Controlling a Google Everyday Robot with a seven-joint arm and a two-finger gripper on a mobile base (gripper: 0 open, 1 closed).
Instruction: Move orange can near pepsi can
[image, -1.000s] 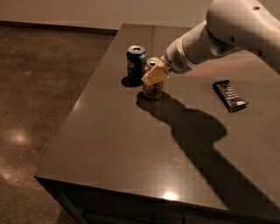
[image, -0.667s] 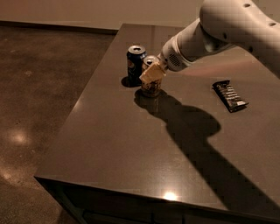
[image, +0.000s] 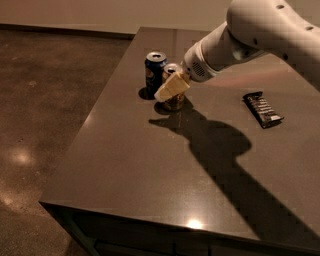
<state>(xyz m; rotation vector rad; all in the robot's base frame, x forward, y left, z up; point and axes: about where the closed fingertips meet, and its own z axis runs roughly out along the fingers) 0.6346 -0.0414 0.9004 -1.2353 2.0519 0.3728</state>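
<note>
Standing upright on the desk (image: 125, 165), the orange can (image: 176, 104) sits just right of the pepsi can (image: 155, 74), almost touching it. Your gripper (image: 170, 90) is open at the orange can.

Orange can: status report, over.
Gripper at the orange-gold aluminium can, upright on the table. Dark blue aluminium pepsi can right beside it. Dark snack bar well aside, nothing blocking.

You can read no words; the pepsi can (image: 155, 75) shows a round logo. The gripper (image: 171, 88) is at the orange can (image: 176, 103).
</note>
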